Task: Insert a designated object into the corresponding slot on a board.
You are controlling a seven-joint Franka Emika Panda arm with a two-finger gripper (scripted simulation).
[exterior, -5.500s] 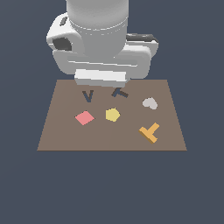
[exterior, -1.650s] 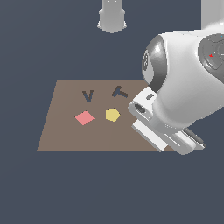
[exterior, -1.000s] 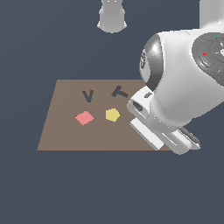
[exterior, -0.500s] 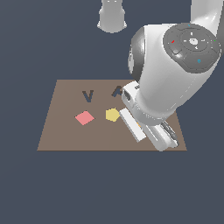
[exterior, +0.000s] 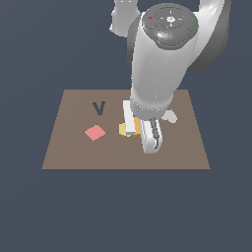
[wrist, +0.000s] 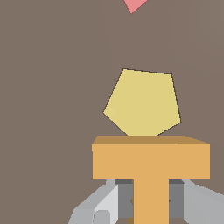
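Note:
My gripper (wrist: 151,204) is shut on the stem of the orange T-shaped block (wrist: 151,162), whose crossbar juts out past the fingers (wrist: 98,205). In the wrist view the block hangs over the brown board (wrist: 52,109), just short of the yellow pentagon (wrist: 142,103). In the exterior view the gripper (exterior: 145,137) points down near the board's (exterior: 64,147) middle, and a sliver of the orange block (exterior: 137,131) shows beside the pentagon (exterior: 123,129). The arm hides the T-shaped slot.
A pink square (exterior: 95,132) lies on the board toward the exterior view's left, with the dark V-shaped cutout (exterior: 99,108) behind it. A pale grey piece (exterior: 170,116) peeks out to the right of the arm. The pink square's corner (wrist: 134,4) shows in the wrist view.
The arm has swung from the board's right side in the exterior view toward its middle and now stands upright. It covers the T cutout that showed earlier.

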